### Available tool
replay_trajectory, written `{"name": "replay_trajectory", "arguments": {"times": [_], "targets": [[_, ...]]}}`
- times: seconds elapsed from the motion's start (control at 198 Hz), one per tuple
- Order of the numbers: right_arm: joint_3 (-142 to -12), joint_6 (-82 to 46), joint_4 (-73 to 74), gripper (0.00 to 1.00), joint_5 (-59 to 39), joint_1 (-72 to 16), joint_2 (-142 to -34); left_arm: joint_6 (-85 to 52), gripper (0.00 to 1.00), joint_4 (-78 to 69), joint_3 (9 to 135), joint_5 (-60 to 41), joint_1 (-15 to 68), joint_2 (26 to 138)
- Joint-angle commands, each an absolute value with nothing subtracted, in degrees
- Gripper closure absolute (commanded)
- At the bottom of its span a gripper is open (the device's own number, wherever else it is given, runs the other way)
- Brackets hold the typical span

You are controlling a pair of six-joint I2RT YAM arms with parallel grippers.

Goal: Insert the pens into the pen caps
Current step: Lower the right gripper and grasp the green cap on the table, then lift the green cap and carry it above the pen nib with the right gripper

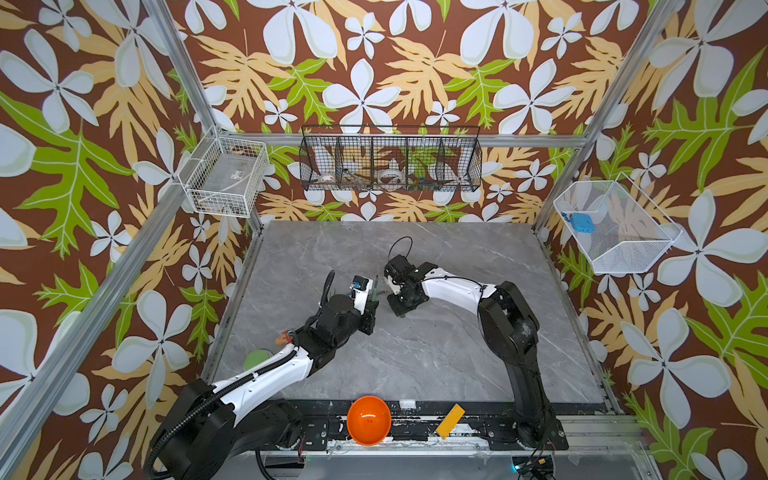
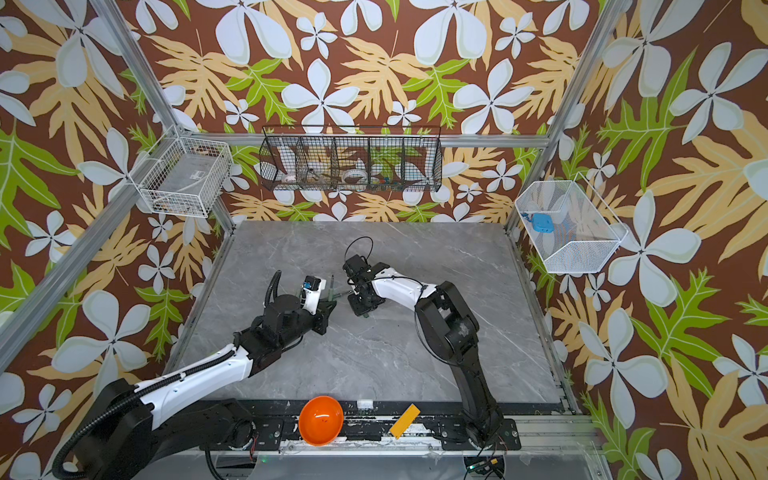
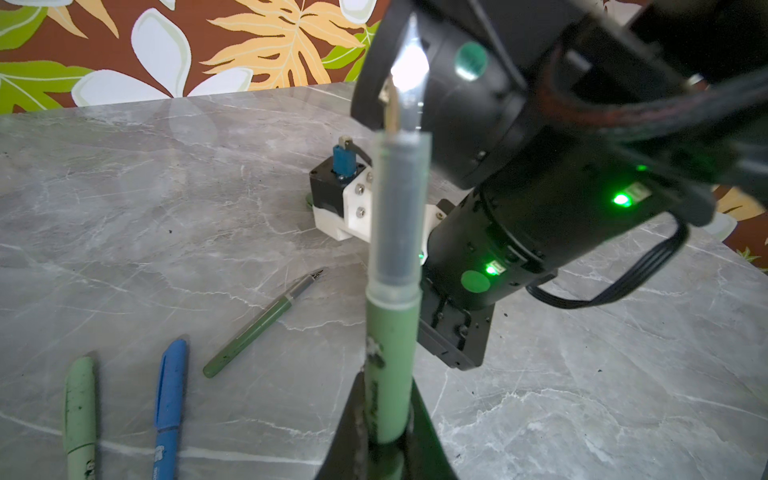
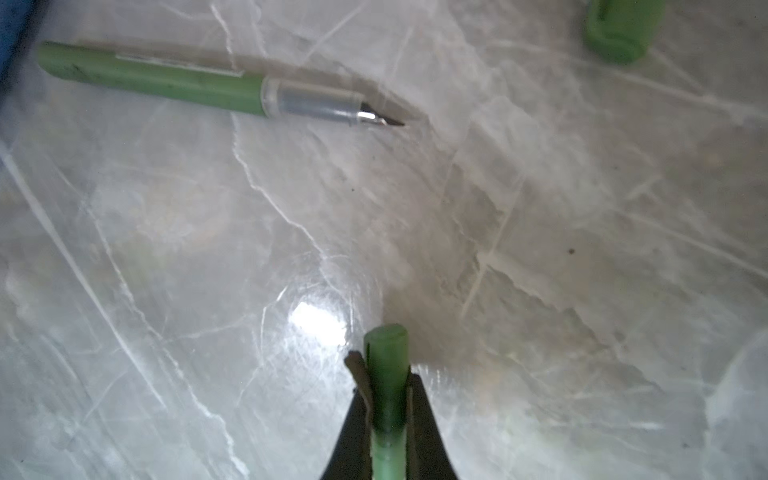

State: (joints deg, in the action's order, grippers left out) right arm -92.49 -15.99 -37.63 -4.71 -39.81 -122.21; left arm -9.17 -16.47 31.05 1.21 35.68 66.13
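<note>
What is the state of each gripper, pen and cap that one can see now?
Left gripper: shut on held pen.
Held pen: uncapped, nib bare.
Right gripper: shut on held cap.
Held cap: not on any pen.
Dark pen: lying loose, uncapped.
Loose cap: lying unheld, partly out of frame.
Blue pen: lying loose, seems capped.

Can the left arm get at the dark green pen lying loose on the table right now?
Probably not for a grasp: the left gripper is shut on the pale green pen, so its jaws are taken. The dark green pen itself lies uncovered on the table.
</note>
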Motion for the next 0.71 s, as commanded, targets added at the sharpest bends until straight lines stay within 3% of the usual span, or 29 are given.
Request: {"name": "replay_trajectory", "arguments": {"times": [0.0,0.399,0.702], "targets": [[-89.1,-17.4,-32.8,0.91,-6.2,-39.0,-119.3,-9.1,1.0,-19.4,30.7,0.4,35.5,66.7],[-78.4,-18.7,-22.1,0.92,-11.0,-35.5,-109.4,-9.0,1.0,-22.6,30.4,-4.7,35.5,71.3],[-60.2,-26.4,4.1,0.91,-24.0,-30.4,-94.2,-9.3,1.0,-30.1,27.7,-10.1,35.5,74.0]]}}
